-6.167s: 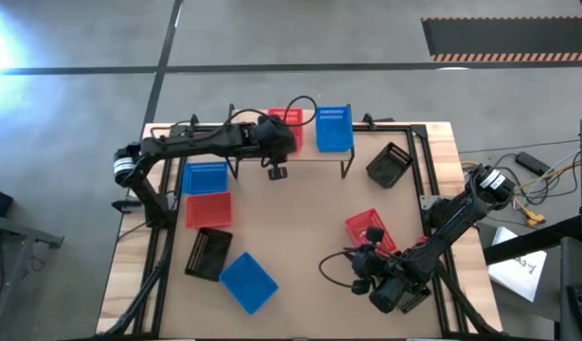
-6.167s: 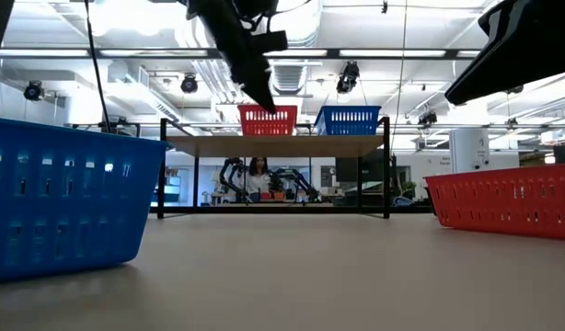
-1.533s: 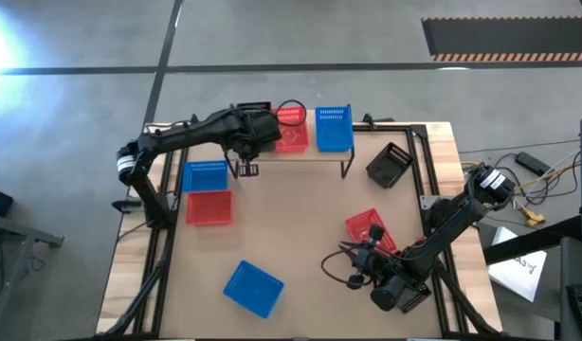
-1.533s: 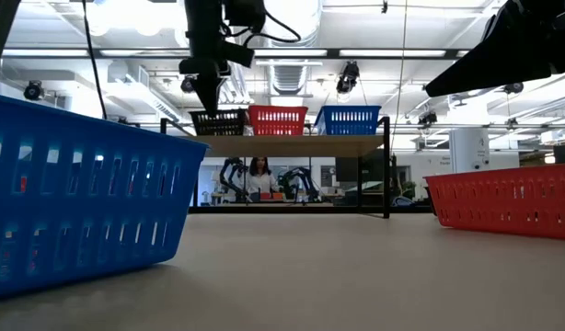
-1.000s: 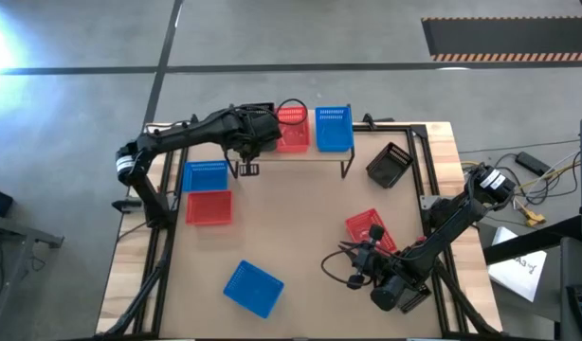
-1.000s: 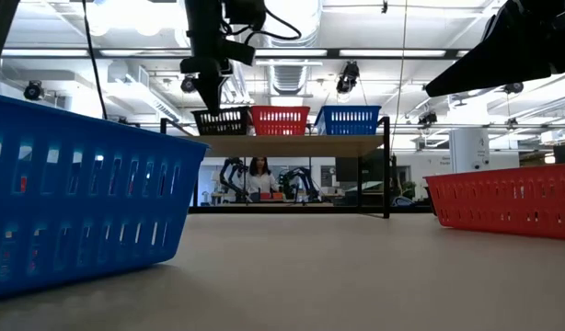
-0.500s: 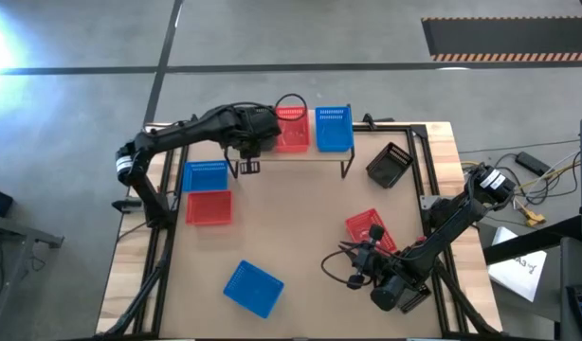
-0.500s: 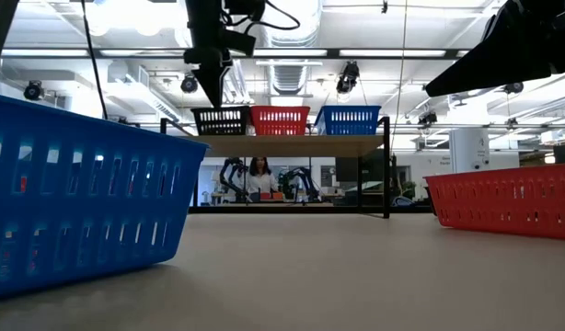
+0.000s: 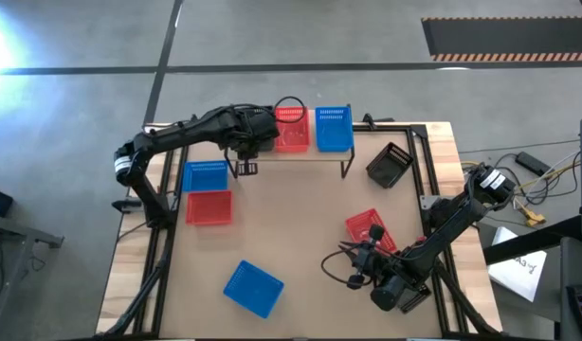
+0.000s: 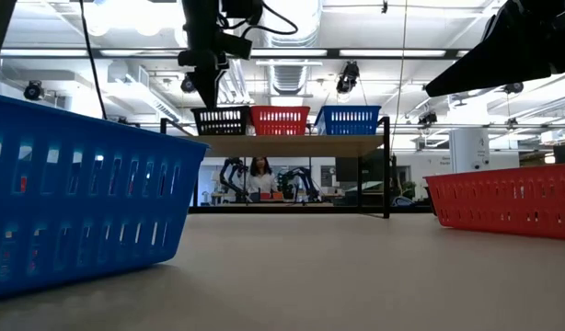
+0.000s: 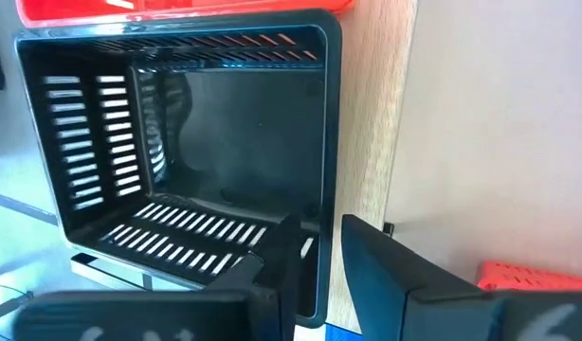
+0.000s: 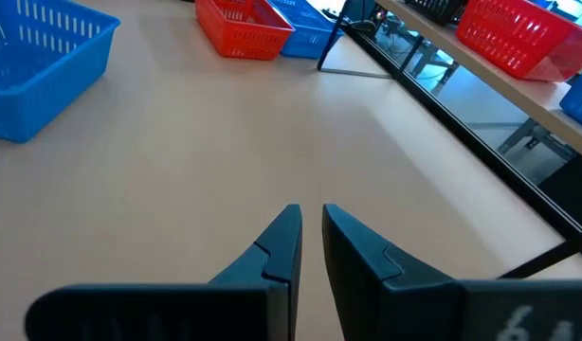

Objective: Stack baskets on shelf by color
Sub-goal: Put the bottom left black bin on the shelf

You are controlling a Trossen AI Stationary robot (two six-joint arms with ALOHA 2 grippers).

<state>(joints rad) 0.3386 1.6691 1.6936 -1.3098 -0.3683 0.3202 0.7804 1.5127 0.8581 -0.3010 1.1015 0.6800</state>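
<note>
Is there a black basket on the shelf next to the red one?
Yes. In the low view a black basket sits on the shelf directly beside the red basket, with a blue basket on its far side.

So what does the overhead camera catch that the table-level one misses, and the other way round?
Only the high view shows the black basket lying on the table and the blue-and-red pair beside the left arm. Only the low view shows the room beyond, with a person behind the shelf. Both show the red shelf basket, the blue shelf basket and the left gripper.
</note>
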